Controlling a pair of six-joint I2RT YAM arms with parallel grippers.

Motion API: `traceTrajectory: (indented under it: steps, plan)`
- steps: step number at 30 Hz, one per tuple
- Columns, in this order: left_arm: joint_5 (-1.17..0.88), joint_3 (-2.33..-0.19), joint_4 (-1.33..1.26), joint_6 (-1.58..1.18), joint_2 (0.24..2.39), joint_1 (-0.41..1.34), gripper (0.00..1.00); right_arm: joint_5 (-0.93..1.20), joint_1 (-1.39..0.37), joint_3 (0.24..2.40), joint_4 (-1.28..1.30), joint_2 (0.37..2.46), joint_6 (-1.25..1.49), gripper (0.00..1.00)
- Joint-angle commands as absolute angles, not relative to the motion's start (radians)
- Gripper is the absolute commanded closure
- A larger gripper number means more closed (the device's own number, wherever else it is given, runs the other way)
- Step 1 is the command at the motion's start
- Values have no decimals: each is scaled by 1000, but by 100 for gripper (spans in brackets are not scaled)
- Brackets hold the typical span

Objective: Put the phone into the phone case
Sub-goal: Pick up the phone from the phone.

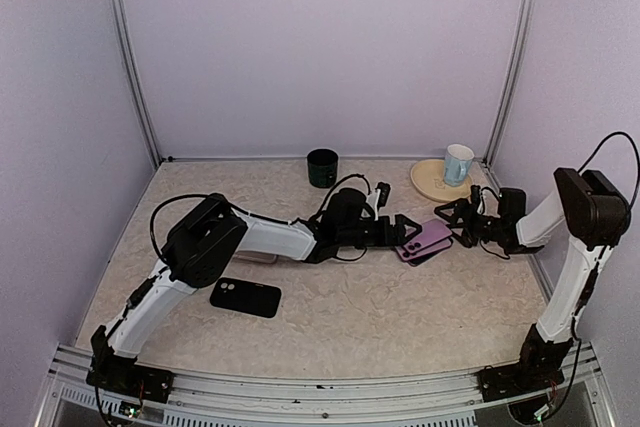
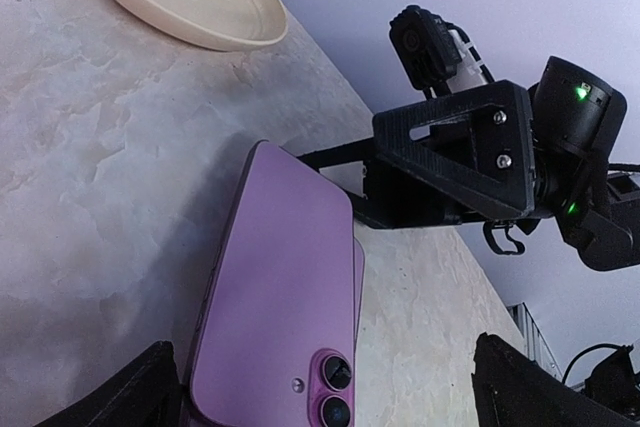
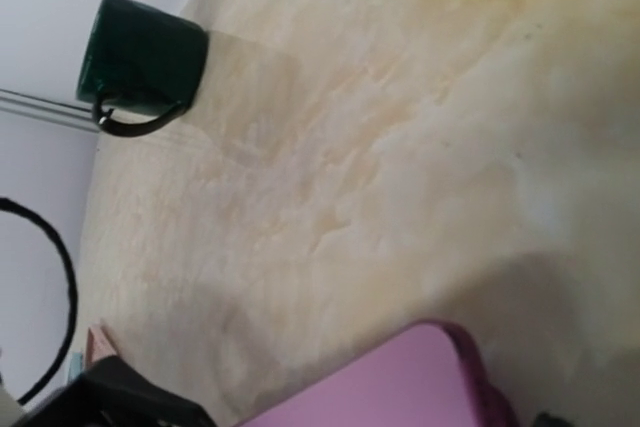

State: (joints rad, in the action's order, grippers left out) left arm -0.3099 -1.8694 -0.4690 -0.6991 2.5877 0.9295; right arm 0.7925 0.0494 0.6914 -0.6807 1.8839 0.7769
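the purple phone (image 1: 428,238) lies back up on the table (image 1: 380,317), right of the middle, between the two arms' hands. in the left wrist view the phone (image 2: 285,307) has its twin camera lenses at the near end. a second purple edge shows just under its right side, and what that lower layer is cannot be told.

the left hand (image 1: 408,234) reaches in from the left, low over the table. its fingers (image 2: 140,392) stand wide apart, one on each side of the phone's camera end. the left finger is just beside the phone's edge and the right one is well clear of it, so the phone is not clamped.

the right hand (image 1: 452,223) faces it from the other side, at the phone's far end. in the overhead view its jaws look spread. whether a finger (image 2: 450,162) touches the phone cannot be told. the right wrist view catches only a blurred purple corner of the phone (image 3: 400,387) at its lower edge.

the black phone case (image 1: 245,297) lies flat on the table well apart from the phone, at the near left beside the left arm, with its camera corner toward the left.

at the back of the table stands a dark green mug (image 1: 322,167). a cream plate (image 1: 432,182) to its right carries a pale blue cup (image 1: 459,162).
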Motion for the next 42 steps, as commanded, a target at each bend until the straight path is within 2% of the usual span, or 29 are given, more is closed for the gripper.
traceTrajectory:
  steps: [1,10,18,21,24,31,42]
  plan:
    - [-325,-1899,-464,-707,2615,934,1,843,53,701,-733,1906,777,9]
    - [-325,-1897,-466,-712,2614,940,2,885,38,658,-783,1898,831,9]
    - [-328,-1893,-466,-716,2617,945,10,866,31,649,-733,1877,821,10]
    - [-305,-1873,-459,-714,2606,944,8,869,25,639,-735,1846,823,10]
    - [-247,-1827,-452,-715,2575,937,2,851,19,638,-682,1802,786,10]
    - [-136,-1707,-425,-755,2479,909,1,803,3,641,-564,1729,708,9]
    - [-227,-1607,-387,-855,2434,933,1,789,-43,615,-550,1732,681,9]
